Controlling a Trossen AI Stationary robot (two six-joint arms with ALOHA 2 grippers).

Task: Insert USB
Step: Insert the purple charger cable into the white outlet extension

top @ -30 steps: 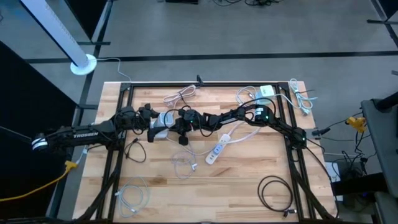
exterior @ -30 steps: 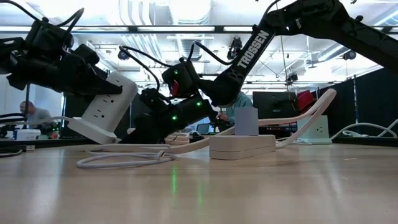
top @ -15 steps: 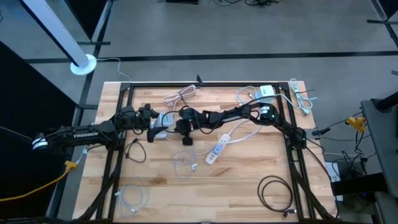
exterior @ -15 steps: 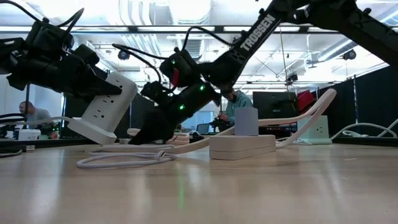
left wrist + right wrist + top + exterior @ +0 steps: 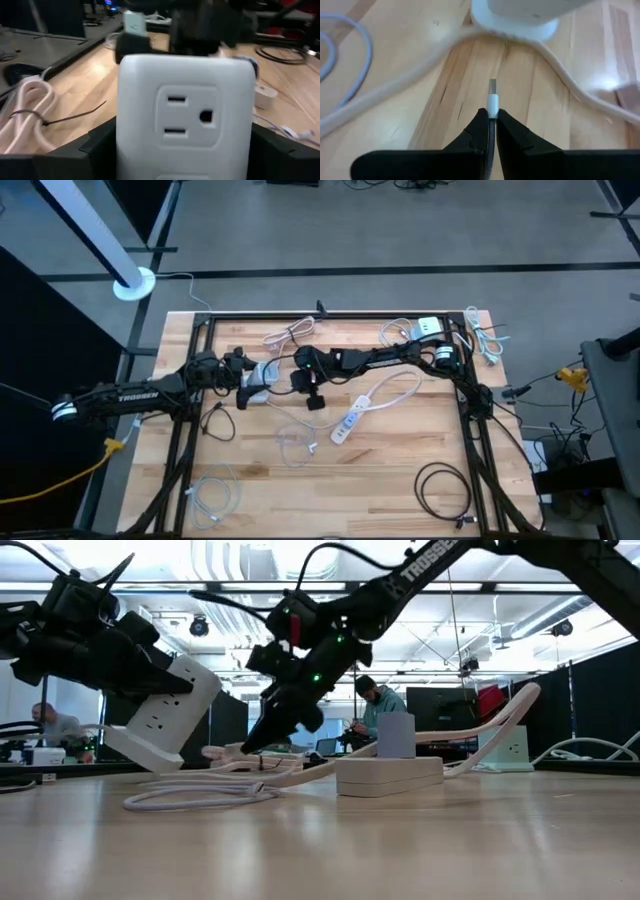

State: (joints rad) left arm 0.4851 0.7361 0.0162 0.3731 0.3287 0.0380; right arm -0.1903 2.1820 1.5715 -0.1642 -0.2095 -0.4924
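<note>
Right gripper (image 5: 490,117) clamped on USB plug (image 5: 492,97), plug protruding at its 12 o'clock. Left gripper (image 5: 250,380) spread around the white outlet block (image 5: 185,112), held tilted. Right gripper now higher than previously.

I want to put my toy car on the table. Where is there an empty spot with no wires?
The bare wood of the light wooden table between the thin white coiled cable and the black coiled cable looks free. The middle is crowded with the white power strip, cords and both arms.

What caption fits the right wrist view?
Right claw shut on USB plug, above wooden table.
</note>
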